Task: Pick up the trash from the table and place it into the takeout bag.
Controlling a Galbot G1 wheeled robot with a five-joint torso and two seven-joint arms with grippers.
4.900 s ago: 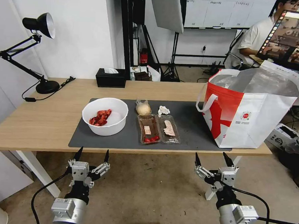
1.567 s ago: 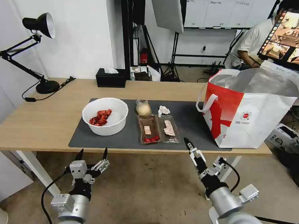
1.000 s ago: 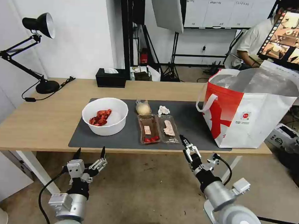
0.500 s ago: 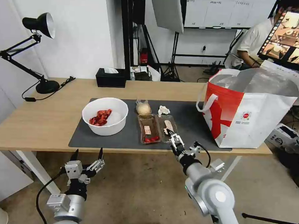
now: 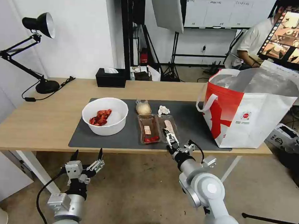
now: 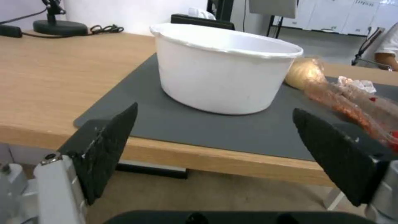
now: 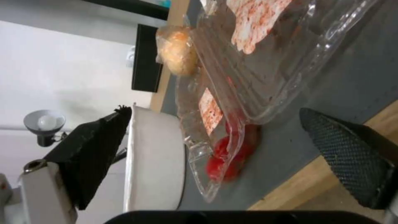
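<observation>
On the dark mat (image 5: 195,127) of the table (image 5: 40,120) sit a white bowl (image 5: 104,116) of red shells, two clear trays (image 5: 148,129) (image 5: 169,123), a crumpled tissue (image 5: 163,110) and a small bag with a beige lump (image 5: 143,108). My right gripper (image 5: 169,136) is open, turned on its side at the near end of the right tray. In the right wrist view that gripper (image 7: 215,110) spans the trays' (image 7: 257,77) near ends. My left gripper (image 5: 87,154) is held open in front of the table's front edge, facing the bowl (image 6: 224,71). The takeout bag (image 5: 252,110) stands open at the table's right end.
A black tissue box (image 5: 110,78) and a black desk lamp (image 5: 36,47) stand along the back left of the table. Stands, a screen and a seated person are behind the table.
My right arm has swung down and leftward from in front of the table edge, rolling its gripper sideways, and now reaches the near end of the right tray. The left gripper sank slightly.
</observation>
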